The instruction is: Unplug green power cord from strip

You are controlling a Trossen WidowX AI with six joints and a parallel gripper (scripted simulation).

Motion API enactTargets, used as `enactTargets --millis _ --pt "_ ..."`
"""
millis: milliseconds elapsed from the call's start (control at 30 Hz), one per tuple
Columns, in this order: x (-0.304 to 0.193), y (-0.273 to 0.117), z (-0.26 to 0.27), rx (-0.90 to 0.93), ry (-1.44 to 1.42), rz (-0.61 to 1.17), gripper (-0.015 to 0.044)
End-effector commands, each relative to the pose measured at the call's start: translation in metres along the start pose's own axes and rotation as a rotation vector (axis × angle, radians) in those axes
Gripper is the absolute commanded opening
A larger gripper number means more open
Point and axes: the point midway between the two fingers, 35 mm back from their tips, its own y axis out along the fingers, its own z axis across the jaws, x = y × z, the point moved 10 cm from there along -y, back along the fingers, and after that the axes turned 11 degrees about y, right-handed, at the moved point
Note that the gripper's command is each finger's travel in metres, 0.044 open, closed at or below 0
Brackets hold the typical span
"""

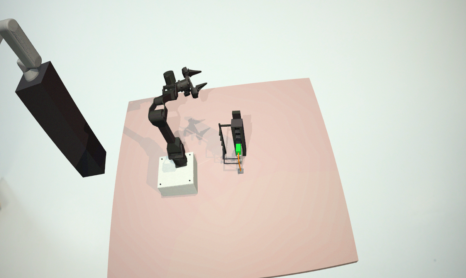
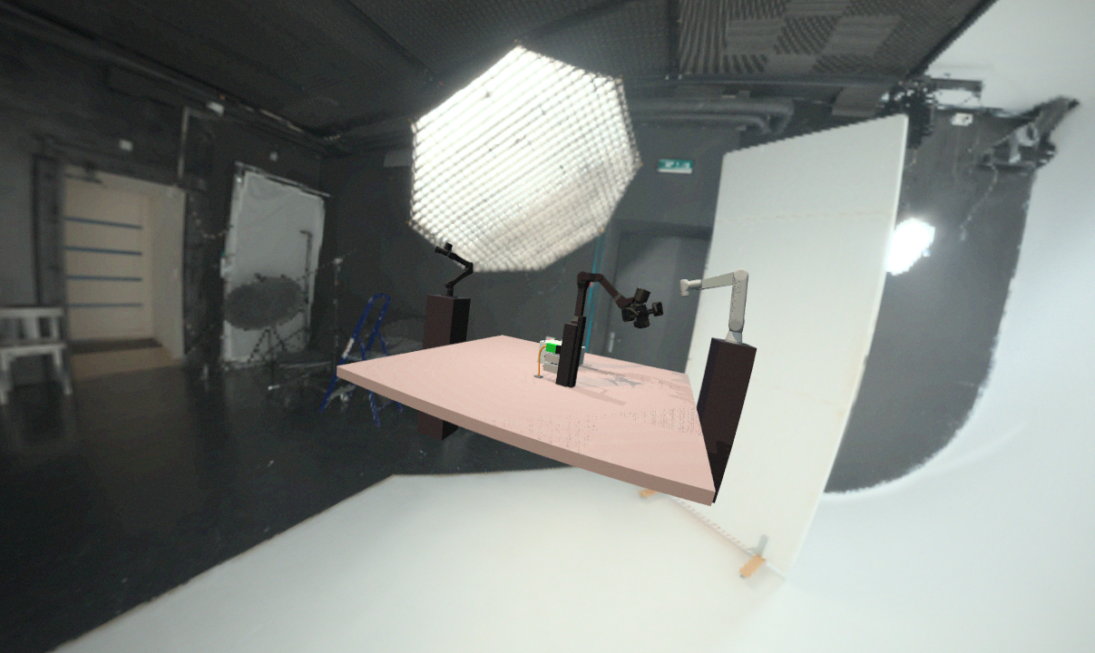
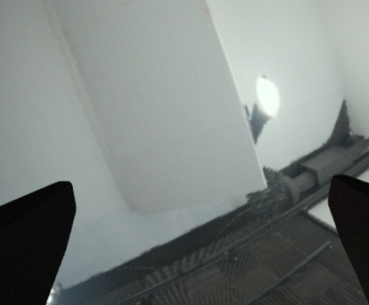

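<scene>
Reaching the green plug [image 1: 238, 148] seated in the power strip [image 1: 240, 133] calls for lowering the gripper [image 1: 197, 79], its fingers spread wide and empty, squarely over it.

A pink square mat [image 1: 268, 214] carries a white block [image 1: 177, 179] near its left side. Off the mat to the left stands a tall dark pillar [image 1: 60, 119] topped by a pale grey arm [image 1: 15, 38]. The exterior view shows an octagonal softbox [image 2: 524, 158], a leaning white panel [image 2: 802, 325], a blue stepladder [image 2: 369, 336] and a white bench [image 2: 23, 341] in a dark studio
</scene>
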Motion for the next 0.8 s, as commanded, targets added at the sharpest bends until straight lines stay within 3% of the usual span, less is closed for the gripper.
enactTargets --millis 0,267,400,633,767 --pt "0.000 0.000 0.000 0.000 0.002 0.000 0.0374" --pt "-0.007 0.018 0.006 0.029 0.129 -0.001 0.0164" --pt "-0.015 0.040 0.014 0.068 0.290 0.001 0.0160" --pt "-0.057 0.111 0.061 0.231 0.928 0.062 0.0160" --pt "-0.074 0.131 0.081 0.288 1.154 0.107 0.0160"
